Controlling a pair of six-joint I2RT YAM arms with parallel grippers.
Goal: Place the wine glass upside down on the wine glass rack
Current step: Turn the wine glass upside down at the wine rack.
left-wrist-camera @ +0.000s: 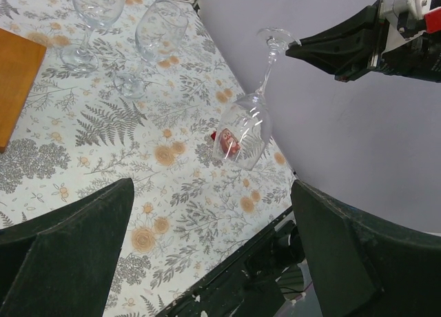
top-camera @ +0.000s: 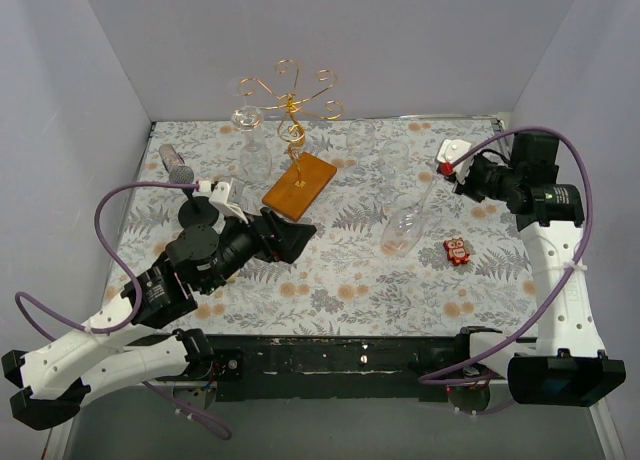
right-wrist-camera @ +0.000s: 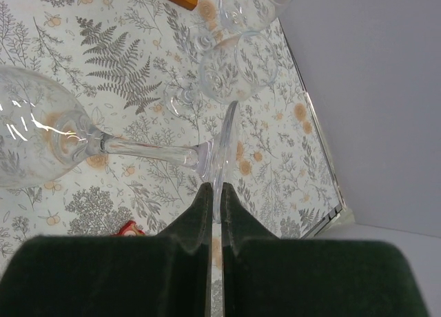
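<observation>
No text, label or number can be read; the small red block [top-camera: 457,251], well right of the copper-gold wire wine glass rack [top-camera: 299,186], bears pale marks too small to decipher.

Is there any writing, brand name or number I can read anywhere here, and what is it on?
No text can be read in any view.
Small red object: pale marks on it, too small to tell whether they are letters.
Red-and-white housing at the right wrist: no label legible.
</observation>
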